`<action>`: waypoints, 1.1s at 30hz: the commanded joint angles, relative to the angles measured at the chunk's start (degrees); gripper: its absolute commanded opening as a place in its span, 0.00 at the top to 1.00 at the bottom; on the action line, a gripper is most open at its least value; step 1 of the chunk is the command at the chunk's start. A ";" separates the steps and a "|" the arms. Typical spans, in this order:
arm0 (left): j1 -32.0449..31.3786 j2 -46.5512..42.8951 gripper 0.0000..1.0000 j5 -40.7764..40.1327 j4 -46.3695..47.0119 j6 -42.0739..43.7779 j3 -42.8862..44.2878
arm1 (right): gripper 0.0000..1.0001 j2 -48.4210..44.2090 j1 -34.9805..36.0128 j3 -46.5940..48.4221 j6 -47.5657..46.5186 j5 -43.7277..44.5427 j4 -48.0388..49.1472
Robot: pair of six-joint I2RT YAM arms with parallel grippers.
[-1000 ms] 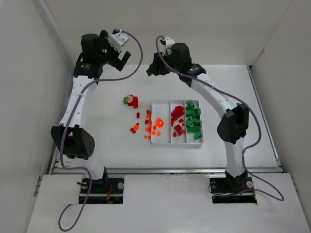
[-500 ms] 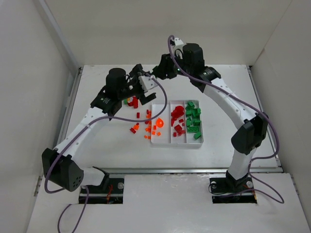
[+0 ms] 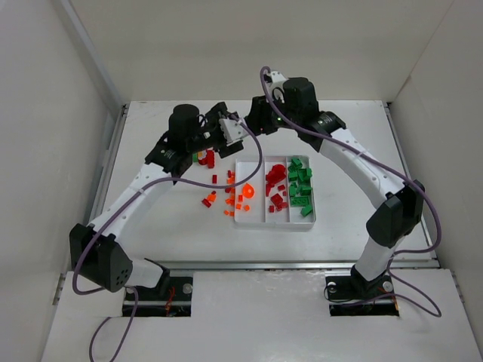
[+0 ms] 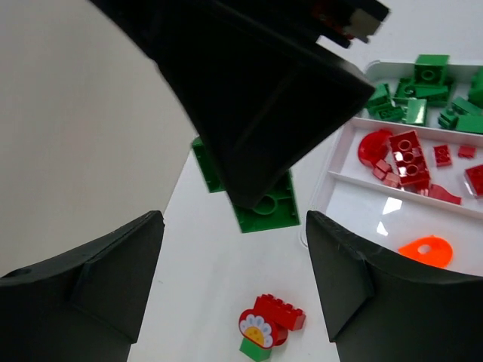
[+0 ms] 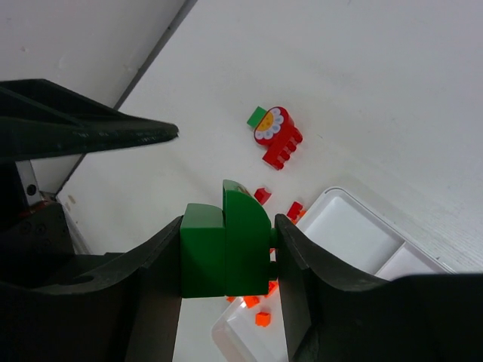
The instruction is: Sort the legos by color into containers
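White plastic three-compartment tray [image 3: 275, 222] sits centre. Small green plastic legos [image 3: 300, 185] fill its right bay, red ones the middle, and orange ones lie mostly loose alongside. Beyond it, left gripper [image 3: 232, 133] and right gripper [image 3: 253, 119] face each other.

Left wrist: jaws apart, flanking a green rectangular plastic brick [image 4: 260, 205] without touching it.

Right wrist: fingers clamp that brick aloft, seemingly offering a handover.

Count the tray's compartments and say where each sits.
3, side by side: left compartment holds orange legos, middle compartment red legos, right compartment green legos. None looks hidden.
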 commanded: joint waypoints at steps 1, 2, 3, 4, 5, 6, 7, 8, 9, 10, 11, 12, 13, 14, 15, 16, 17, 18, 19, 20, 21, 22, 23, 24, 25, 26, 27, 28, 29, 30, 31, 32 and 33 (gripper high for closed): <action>-0.17 -0.28 0.27 5.45 -4.12 2.18 1.95 | 1.00 -3.35 1.39 1.22 0.75 -0.86 2.66; -0.17 -0.28 0.27 5.46 -4.12 1.31 1.43 | 1.00 -3.35 2.00 1.23 0.75 -0.86 2.66; -0.17 -0.89 0.29 5.46 -3.17 -0.17 0.81 | 1.00 -3.35 2.01 1.23 0.75 -0.34 2.66; -0.17 -0.90 0.31 5.46 -2.63 -0.19 0.81 | 1.00 -3.35 2.01 1.23 0.75 -0.33 2.66; -0.17 -0.90 0.31 5.98 -2.63 -0.80 0.81 | 1.00 -3.35 2.01 1.23 0.75 -0.33 2.66; -0.17 -0.90 0.31 7.03 -3.33 -0.80 0.81 | 1.00 -3.35 2.53 1.23 0.75 -0.33 2.66; -0.17 -0.90 0.31 7.73 -4.03 -0.20 0.81 | 1.00 -3.35 2.53 0.62 0.75 0.28 2.66; -0.17 -0.90 0.31 8.26 -4.56 -0.19 0.81 | 1.00 -3.35 2.53 0.61 1.28 0.28 2.66; -0.17 -0.90 0.31 8.27 -4.56 -0.19 0.81 | 1.00 -3.35 2.53 0.61 1.28 0.28 2.66; -0.17 -0.90 0.31 8.27 -4.56 -0.19 0.81 | 1.00 -3.35 2.53 0.61 1.28 0.28 2.66; -0.17 -0.90 0.33 7.57 -3.08 -0.97 0.81 | 1.00 -3.87 2.53 0.61 1.28 0.28 2.66; -0.17 -0.90 0.36 7.56 -3.07 -0.98 0.81 | 1.00 -3.87 2.53 0.61 1.28 0.28 2.66; -0.17 -0.90 0.43 7.56 -2.55 -1.50 0.81 | 1.00 -3.88 2.53 0.61 1.28 0.28 2.66; -0.17 -0.90 0.46 7.56 -2.54 -1.51 0.81 | 1.00 -4.40 2.53 0.09 1.28 0.28 2.66; -0.17 -0.90 0.49 7.56 -3.06 -1.51 0.81 | 1.00 -4.40 2.53 0.09 1.28 0.28 2.66; -0.17 -0.90 0.53 7.56 -3.07 -0.99 0.81 | 1.00 -4.40 2.53 -0.52 1.28 0.28 2.66; -0.17 -0.90 0.62 7.56 -3.07 -0.98 0.81 | 1.00 -4.40 2.53 -0.53 1.28 0.28 2.66; -0.17 -0.90 0.66 7.56 -3.68 -0.98 0.81 | 1.00 -4.40 2.53 -0.53 1.28 0.28 3.18; -0.17 -0.90 0.70 7.56 -3.68 -0.98 0.81 | 1.00 -4.40 2.53 -0.53 1.28 0.28 3.18; -0.17 -0.90 0.71 7.56 -3.68 -0.98 0.81 | 1.00 -4.40 2.53 -0.53 1.28 0.28 3.18; -0.17 -0.90 0.73 7.56 -3.68 -0.98 0.81 | 1.00 -4.40 2.53 -1.05 1.28 0.28 3.18; -0.17 -0.37 0.75 7.56 -3.68 -0.98 0.81 | 1.00 -4.40 2.53 -1.06 1.28 -0.24 3.18; -0.17 -0.37 0.79 7.56 -3.68 -0.98 0.81 | 1.00 -4.40 2.53 -1.06 1.28 -0.24 3.18; -0.17 -0.37 0.83 7.56 -3.68 -0.98 0.81 | 1.00 -4.40 2.53 -1.06 1.28 -0.24 3.79; -0.17 -0.37 0.86 7.56 -3.08 -1.68 0.81 | 1.00 -4.92 2.53 -1.06 1.28 -0.24 3.80; -0.17 -0.37 0.87 6.96 -3.07 -2.29 0.81 | 1.00 -4.93 2.53 -1.06 1.28 -0.24 3.80; -0.17 -0.37 0.90 6.95 -2.46 -2.91 1.33 | 1.00 -4.93 2.53 -1.06 1.28 -0.24 3.80; -0.17 -0.37 0.92 6.43 -2.45 -3.52 1.33 | 1.00 -4.93 2.53 -1.06 1.28 -0.24 3.80; -0.17 -0.37 0.92 6.42 -1.84 -4.05 1.33 | 1.00 -4.93 2.53 -1.06 1.28 -0.24 3.80; -0.17 -0.37 0.86 5.90 -1.84 -4.67 1.33 | 1.00 -4.93 2.53 -1.06 1.28 -0.24 3.80; -0.17 -0.37 0.76 5.89 -1.32 -5.19 1.33 | 1.00 -4.93 2.53 -1.06 1.28 -0.24 3.80; -0.17 0.15 0.67 5.89 -0.70 -6.33 1.86 | 1.00 -4.93 2.53 -1.06 1.28 -0.24 3.80; -0.17 0.16 0.59 5.89 -0.70 -6.34 1.86 | 1.00 -4.93 2.53 -1.06 1.28 -0.24 3.80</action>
